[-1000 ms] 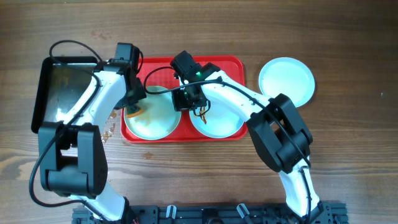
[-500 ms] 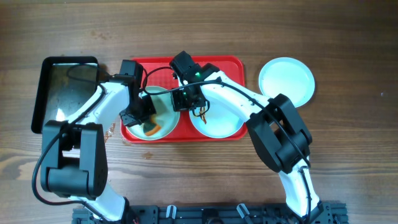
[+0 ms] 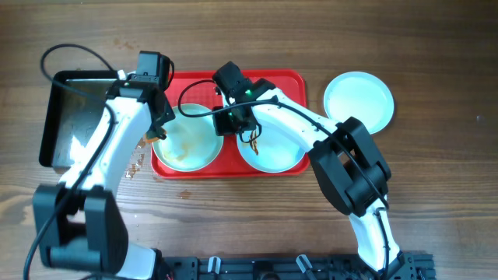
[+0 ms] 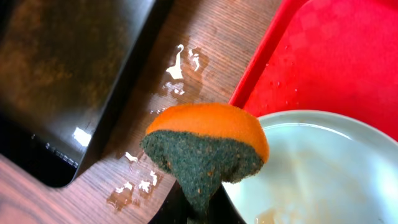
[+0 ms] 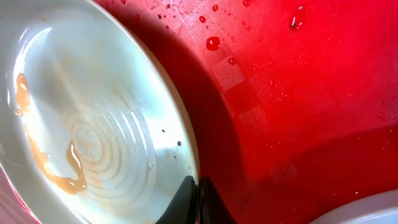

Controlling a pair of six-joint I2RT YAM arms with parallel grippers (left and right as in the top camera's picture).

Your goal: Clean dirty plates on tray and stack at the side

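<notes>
The red tray holds two plates. The left plate carries brown smears and also shows in the right wrist view and the left wrist view. The right plate lies beside it. A third plate sits on the table right of the tray. My left gripper is shut on an orange and green sponge over the left plate's left rim. My right gripper is shut on the left plate's right rim.
A black metal pan stands left of the tray. Water drops and crumbs lie on the wood between pan and tray; the drops also show in the left wrist view. Water beads dot the tray.
My left gripper with the sponge has moved from the middle of the left plate back up to its left rim. The right arm has stayed still on the plate's rim.
</notes>
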